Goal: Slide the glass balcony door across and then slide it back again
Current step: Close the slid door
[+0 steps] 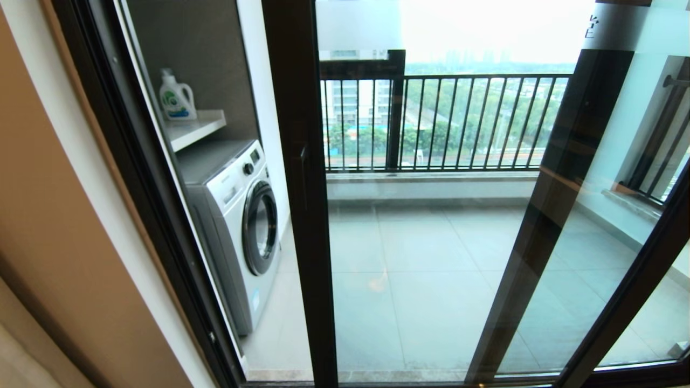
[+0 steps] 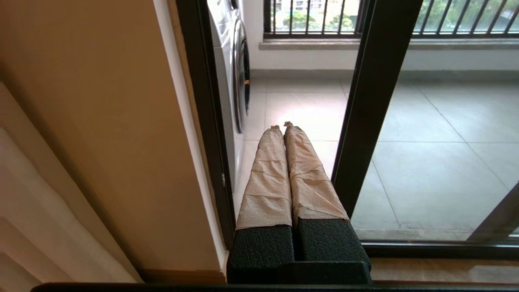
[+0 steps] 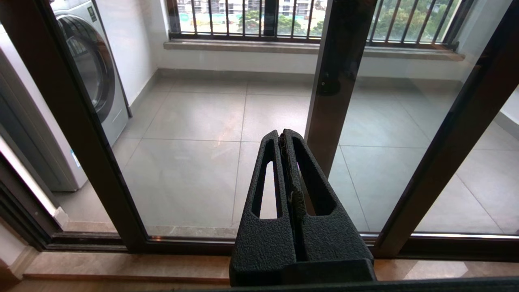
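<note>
Both grippers off door [image 1: 299, 178], top cropped

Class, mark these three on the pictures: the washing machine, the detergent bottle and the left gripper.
washing machine [image 1: 260, 226], head view, on its round door.
detergent bottle [image 1: 177, 99], head view, on the label of its white body.
left gripper [image 2: 282, 126], left wrist view, between the tips of its paper-wrapped fingers.

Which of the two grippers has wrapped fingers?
The left gripper: beige crinkled wrapping covers both its fingers down to the black base. The right gripper has bare black slotted fingers.
</note>
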